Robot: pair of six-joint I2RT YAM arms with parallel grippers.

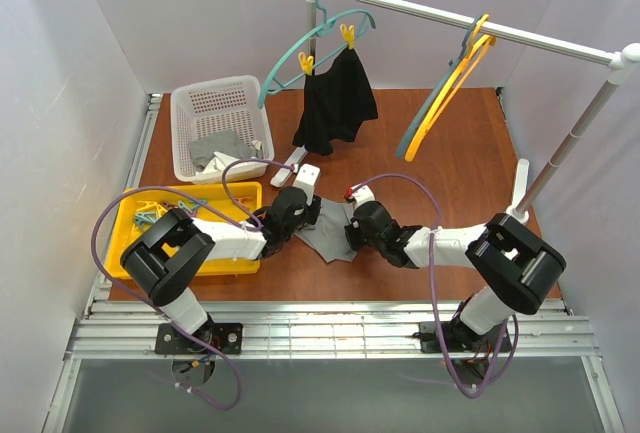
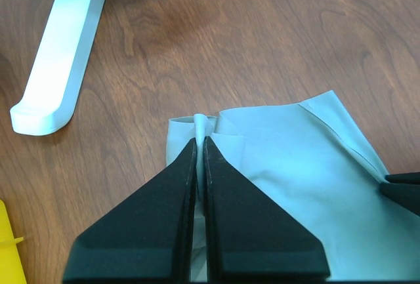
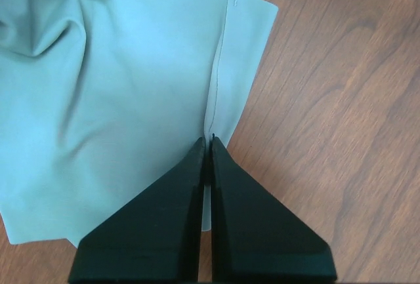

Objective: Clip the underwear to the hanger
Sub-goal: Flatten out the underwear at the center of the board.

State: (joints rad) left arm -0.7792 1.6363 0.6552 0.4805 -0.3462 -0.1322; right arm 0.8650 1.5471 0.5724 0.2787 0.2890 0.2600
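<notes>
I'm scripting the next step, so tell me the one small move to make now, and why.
Probably raise both arms together, lifting the underwear off the table toward the yellow-orange hanger. The left gripper is shut on a pinched fold at one edge, the right gripper is shut on the seam at another, and the cloth lies flat on the wood.

Brown wood-grain table, nothing fancy. A white mesh basket is parked at the back left, and a yellow tray is set just in front of it by the left edge. The grey underwear is spread out near the middle, mostly flat. A white rack foot is laid on the wood just behind it.
</notes>
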